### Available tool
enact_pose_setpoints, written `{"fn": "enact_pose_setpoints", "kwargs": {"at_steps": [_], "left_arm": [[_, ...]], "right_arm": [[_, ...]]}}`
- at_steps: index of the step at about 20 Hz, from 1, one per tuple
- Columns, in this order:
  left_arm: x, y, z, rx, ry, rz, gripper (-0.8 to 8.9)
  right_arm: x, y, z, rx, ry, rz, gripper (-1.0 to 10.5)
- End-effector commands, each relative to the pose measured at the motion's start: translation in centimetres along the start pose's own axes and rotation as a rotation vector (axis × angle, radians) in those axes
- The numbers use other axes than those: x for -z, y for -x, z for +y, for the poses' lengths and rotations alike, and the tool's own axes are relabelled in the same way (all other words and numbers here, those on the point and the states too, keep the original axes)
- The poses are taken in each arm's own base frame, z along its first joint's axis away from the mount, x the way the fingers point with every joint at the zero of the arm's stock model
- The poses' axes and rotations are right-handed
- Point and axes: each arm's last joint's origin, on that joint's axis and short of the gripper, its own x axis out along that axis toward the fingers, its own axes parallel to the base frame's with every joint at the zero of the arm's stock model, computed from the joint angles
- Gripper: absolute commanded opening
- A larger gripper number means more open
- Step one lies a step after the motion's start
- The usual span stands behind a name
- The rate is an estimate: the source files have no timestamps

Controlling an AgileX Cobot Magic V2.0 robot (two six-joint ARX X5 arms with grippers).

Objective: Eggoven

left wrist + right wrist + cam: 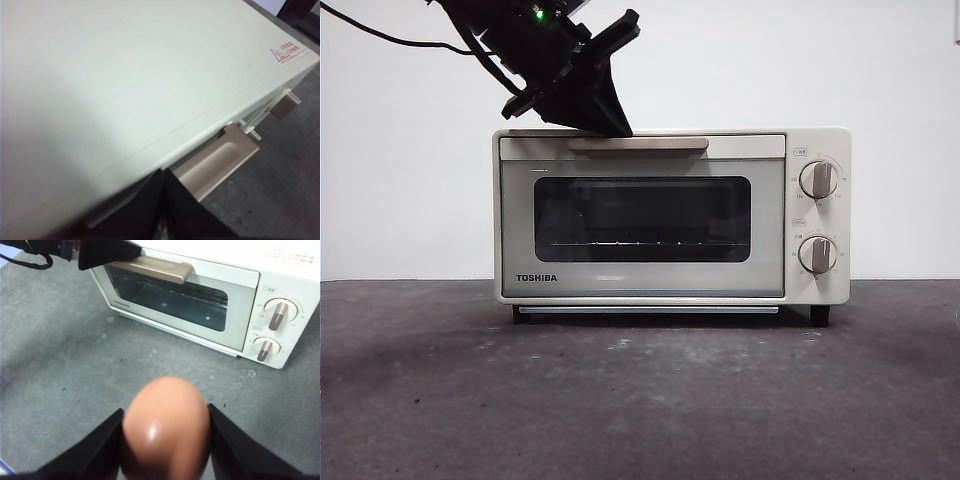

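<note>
The cream TOSHIBA toaster oven (517,240) stands on the table with its door closed. My left gripper (605,120) comes down from the upper left with its jaws shut, its tip at the oven's top front edge over the left part of the tan handle (650,144). The left wrist view shows the oven's top (125,75), the handle (215,160) and the left gripper (164,175). My right gripper (165,410) is shut on the reddish-brown egg (165,435) and holds it above the table in front of the oven (240,295). The right gripper is out of the front view.
Two dials (817,180) (816,254) sit on the oven's right side. The dark grey tabletop (640,400) stretches in front of the oven. A white wall (400,150) stands behind.
</note>
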Motion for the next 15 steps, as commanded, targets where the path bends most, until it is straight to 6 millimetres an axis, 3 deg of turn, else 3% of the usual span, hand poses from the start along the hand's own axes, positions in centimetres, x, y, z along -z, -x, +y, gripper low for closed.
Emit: {"fn": "enact_pose_setpoints", "kwargs": {"at_steps": [1, 15], "left_arm": [[2.2, -1.9, -0.3, -0.003, -0.017, 0.144, 0.07], [4.9, -2.2, -6.8, 0.127, -0.090, 0.383, 0.07]], "right_arm": [[-0.5, 0.3, 0.2, -0.007, 0.022, -0.022, 0.0], [-0.7, 0.3, 0.3, -0.013, 0.023, -0.045, 0.0]]}}
